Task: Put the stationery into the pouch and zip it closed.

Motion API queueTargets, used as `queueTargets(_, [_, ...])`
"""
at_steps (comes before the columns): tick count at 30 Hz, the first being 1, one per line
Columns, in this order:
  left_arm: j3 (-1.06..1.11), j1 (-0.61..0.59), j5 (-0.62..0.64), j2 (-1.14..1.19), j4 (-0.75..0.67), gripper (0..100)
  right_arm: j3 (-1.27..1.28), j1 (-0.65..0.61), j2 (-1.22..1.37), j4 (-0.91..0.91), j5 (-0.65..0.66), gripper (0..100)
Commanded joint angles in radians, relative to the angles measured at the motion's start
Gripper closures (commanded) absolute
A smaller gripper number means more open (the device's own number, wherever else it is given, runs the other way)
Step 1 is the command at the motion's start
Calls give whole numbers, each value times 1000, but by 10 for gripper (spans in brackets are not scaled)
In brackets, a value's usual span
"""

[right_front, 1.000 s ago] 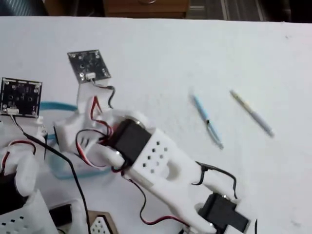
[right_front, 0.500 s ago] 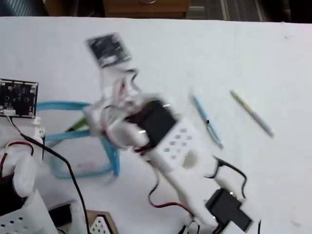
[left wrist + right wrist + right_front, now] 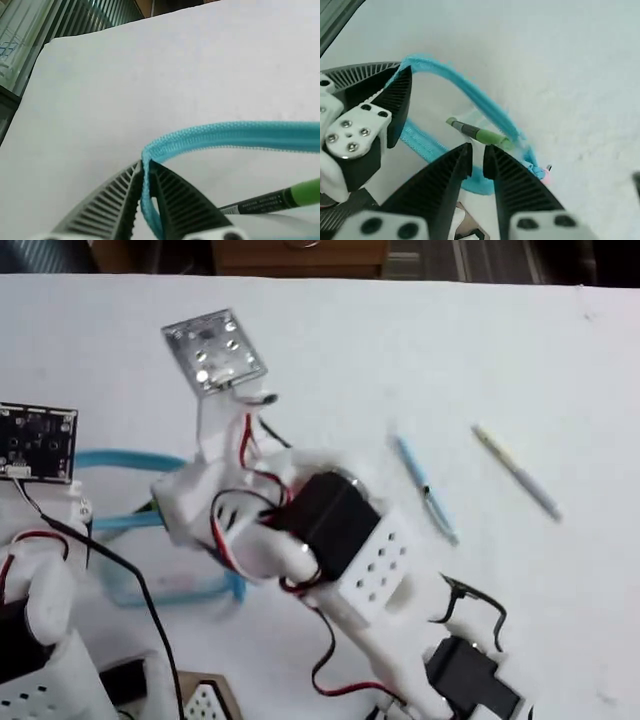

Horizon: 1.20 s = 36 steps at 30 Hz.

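Blue zipper tape of the pouch [image 3: 225,134] is pinched in my left gripper [image 3: 145,169], jaws clenched on the rim so the mouth gapes. A green pen [image 3: 479,132] lies inside, just past the tips of my right gripper [image 3: 477,150], whose jaws stand released with only a slit between them (nothing in it). I judge loading is under way, zipping not yet begun. Well beyond the right jaws, a blue pen [image 3: 425,490] and a yellow pen [image 3: 515,472] lie on the table [image 3: 400,340]. Next I'd swing over, spread wider and straddle the blue pen.
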Motion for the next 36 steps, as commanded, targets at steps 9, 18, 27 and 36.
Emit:
queueTargets(9, [230,-21,-2,38,26,977,18,624,-10,137,393,772])
queueTargets(18, [230,-19,2,38,25,977,381,952,90,-19,845,667])
queueTargets(27, [232,-21,-2,38,28,977,443,943,407,-271,1043,675])
queueTargets(36, [232,-19,-2,38,26,977,387,980,585,-447,1043,676])
